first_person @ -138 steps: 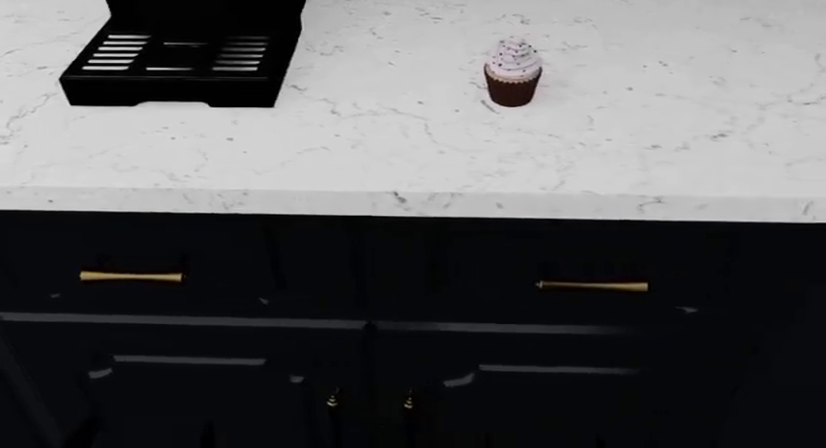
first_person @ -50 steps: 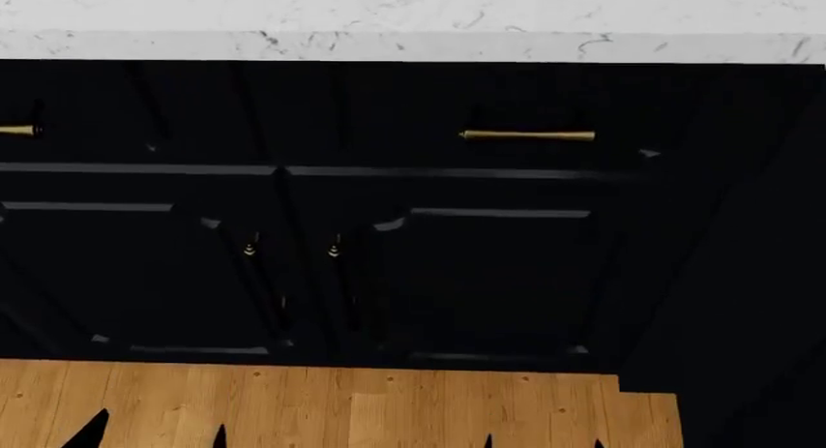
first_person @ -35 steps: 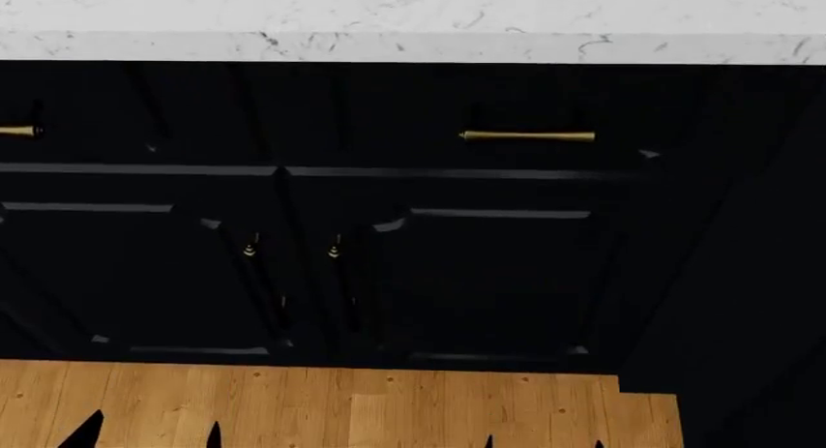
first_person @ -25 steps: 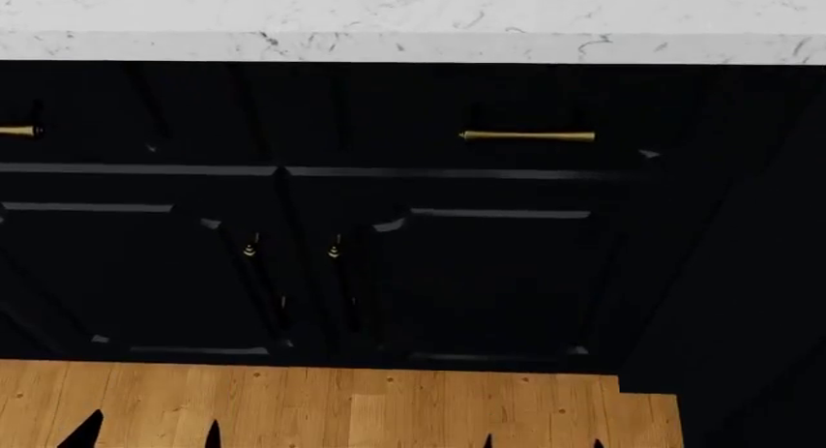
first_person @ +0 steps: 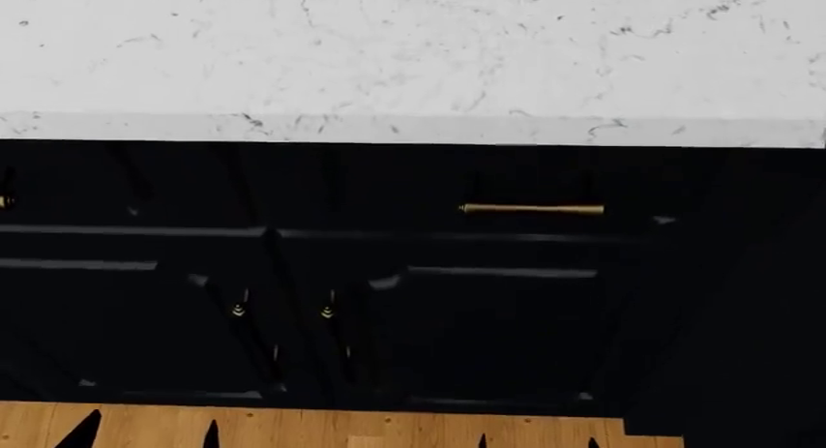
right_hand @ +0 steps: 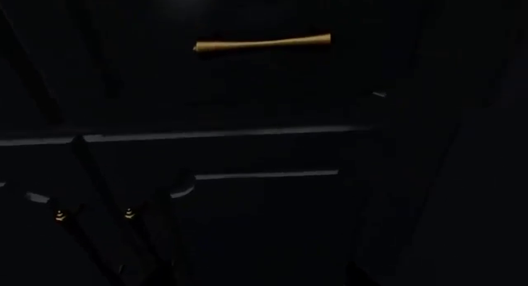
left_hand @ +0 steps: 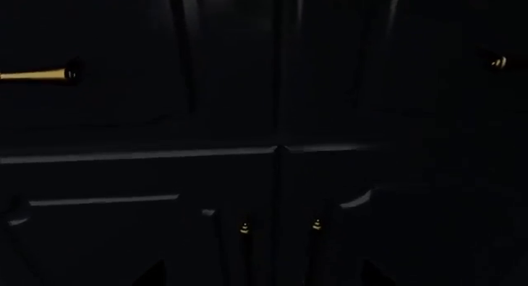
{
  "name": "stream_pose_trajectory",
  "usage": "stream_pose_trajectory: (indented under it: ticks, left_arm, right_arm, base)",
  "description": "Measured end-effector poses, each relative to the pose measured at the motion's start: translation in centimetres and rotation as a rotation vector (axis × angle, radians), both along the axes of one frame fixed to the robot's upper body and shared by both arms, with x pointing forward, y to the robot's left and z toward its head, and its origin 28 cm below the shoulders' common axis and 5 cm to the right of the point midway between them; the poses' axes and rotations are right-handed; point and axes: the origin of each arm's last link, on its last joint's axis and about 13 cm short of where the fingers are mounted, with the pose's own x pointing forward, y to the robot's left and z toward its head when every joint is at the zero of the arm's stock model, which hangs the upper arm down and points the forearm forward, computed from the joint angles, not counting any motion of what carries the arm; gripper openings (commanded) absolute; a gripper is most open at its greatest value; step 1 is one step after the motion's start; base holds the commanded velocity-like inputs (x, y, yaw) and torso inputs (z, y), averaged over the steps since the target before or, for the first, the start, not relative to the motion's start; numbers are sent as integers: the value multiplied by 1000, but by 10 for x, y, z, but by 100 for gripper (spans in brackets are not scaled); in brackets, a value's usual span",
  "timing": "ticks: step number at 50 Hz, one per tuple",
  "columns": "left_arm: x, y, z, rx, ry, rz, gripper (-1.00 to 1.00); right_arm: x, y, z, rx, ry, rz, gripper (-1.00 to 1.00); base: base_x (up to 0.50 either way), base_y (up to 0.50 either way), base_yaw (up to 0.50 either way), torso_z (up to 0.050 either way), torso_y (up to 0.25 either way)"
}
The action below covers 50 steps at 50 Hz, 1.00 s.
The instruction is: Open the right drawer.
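Note:
The right drawer (first_person: 516,187) is a flat black front under the white counter, shut flush, with a slim brass bar handle (first_person: 532,209). The handle also shows in the right wrist view (right_hand: 262,43), far ahead of that gripper. My right gripper (first_person: 537,443) shows only as two dark fingertips at the head view's bottom edge, spread apart and empty, well below the handle. My left gripper (first_person: 146,438) is likewise open and empty, low at the left, facing the cabinet doors. One end of the right handle (left_hand: 498,62) shows in the left wrist view.
A white marble countertop (first_person: 413,51) overhangs the cabinets. The left drawer's brass handle (left_hand: 33,75) is at the far left. Two black panelled doors with small brass knobs (first_person: 239,311) (first_person: 327,313) stand below the drawers. Wooden floor (first_person: 323,429) runs along the base.
The head view has tilted up: more countertop shows and the drawers and doors sit lower in the picture. Both grippers' tips stay at the bottom edge, still spread.

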Motion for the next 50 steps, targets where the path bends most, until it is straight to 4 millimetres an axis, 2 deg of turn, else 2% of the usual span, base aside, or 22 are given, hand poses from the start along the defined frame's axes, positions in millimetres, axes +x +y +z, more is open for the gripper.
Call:
stream_pose_trajectory:
  ticks: [13,30,50]
  left_arm:
    - [0,0,0,2,-1,5,100]
    - [0,0,0,2,-1,8,100]
    - [0,0,-1,34,5,10,100]
  right_arm:
    - [0,0,1,5,-1,5,100]
    - [0,1,1,-8,0,2,100]
    - [11,-8,13,-228,-11,-67,100]
  base:
    - [231,0,0,0,0]
    - [3,0,0,0,0]
    - [0,0,0,0,0]
